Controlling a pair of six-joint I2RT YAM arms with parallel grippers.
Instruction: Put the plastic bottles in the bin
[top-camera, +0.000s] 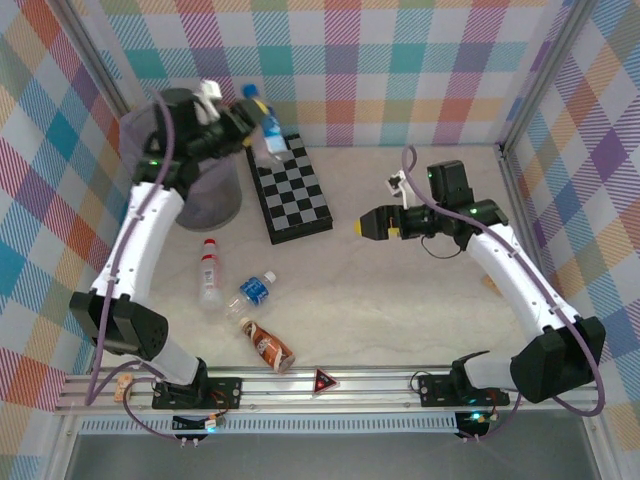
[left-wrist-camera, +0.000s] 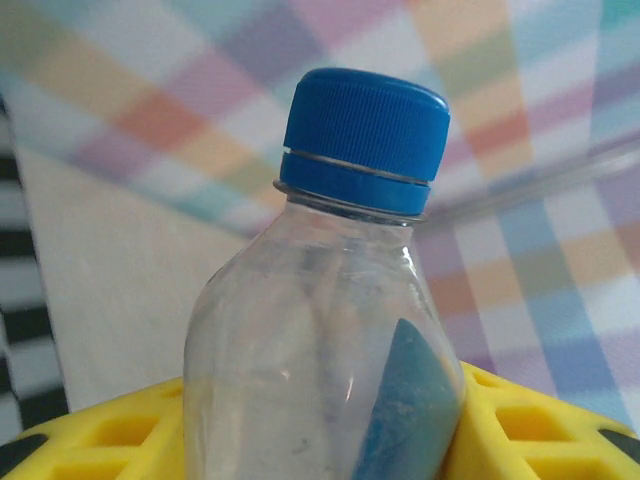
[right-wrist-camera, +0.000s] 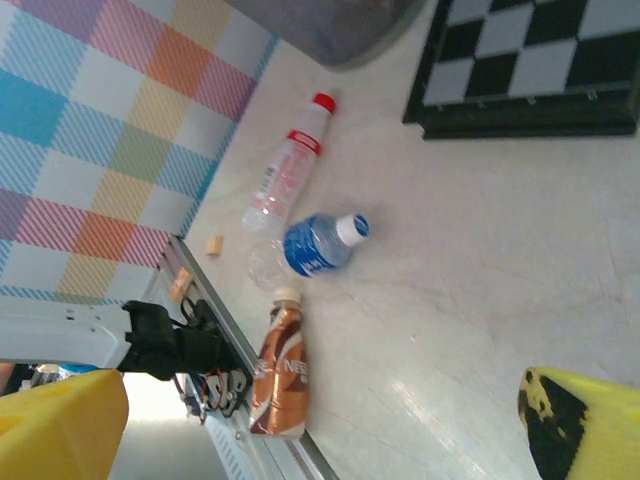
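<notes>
Looking down from the top camera, the left hand (top-camera: 252, 125) grips a blue-capped clear bottle (top-camera: 268, 135) by its body. It is raised above the far edge of the chequered board (top-camera: 295, 195) and just beside the grey bin (top-camera: 215, 195), which stands at the board's left. The right hand (top-camera: 372, 223) hovers over bare counter (top-camera: 400, 320) to the right of the board, holding nothing. Three more bottles lie on the counter near the left arm: a red-capped clear bottle (top-camera: 209, 272), a blue-labelled bottle (top-camera: 255, 290) just beside it, and a brown bottle (top-camera: 267, 345) nearest the arm bases. From the left wrist, yellow fingers (left-wrist-camera: 100, 430) press on either side of the held bottle, its blue cap (left-wrist-camera: 365, 135) standing upright against the plaid wall. From the right wrist, the yellow fingers (right-wrist-camera: 60, 425) stand wide apart at the frame's edges with nothing between them. Beyond them lie the three bottles, well apart from the hand, with the bin's base and the board's corner at the top.
</notes>
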